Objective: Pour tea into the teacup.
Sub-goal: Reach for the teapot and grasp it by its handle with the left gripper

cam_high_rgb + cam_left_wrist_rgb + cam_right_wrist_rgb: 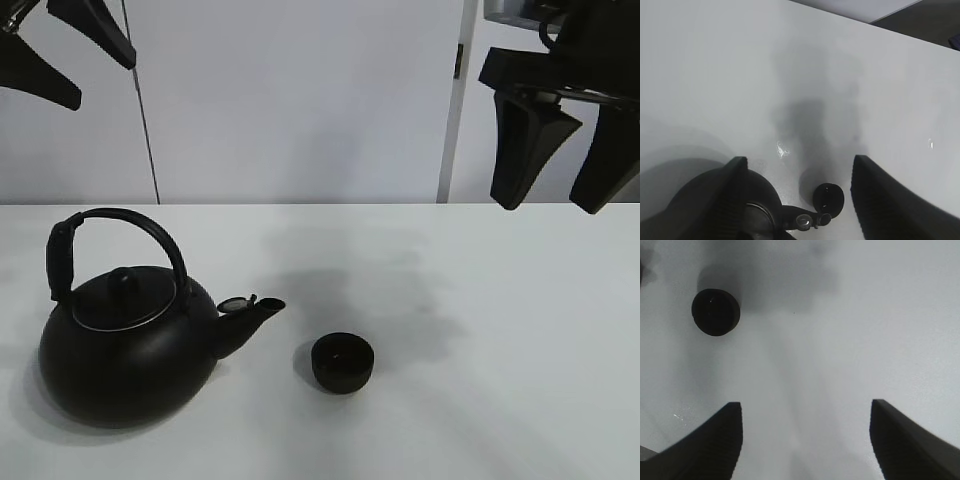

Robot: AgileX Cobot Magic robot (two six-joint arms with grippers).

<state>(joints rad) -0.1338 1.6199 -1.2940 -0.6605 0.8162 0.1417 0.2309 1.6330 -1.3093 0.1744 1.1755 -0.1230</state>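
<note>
Teacup (342, 362) is a tiny black handleless bowl, round and low, dull outside and glossy dark inside. It sits toward the near edge of the white worktop (520, 390), roughly midway along it, just off the kettle (128, 350) spout and not touching. The kettle's a fat round matte-black thing with an arched handle and knobbed lid, near the left edge. Left gripper (799, 159) and right gripper (805, 404) hang up high, jaws wide apart and empty, with smooth fingers (730, 440).
</note>
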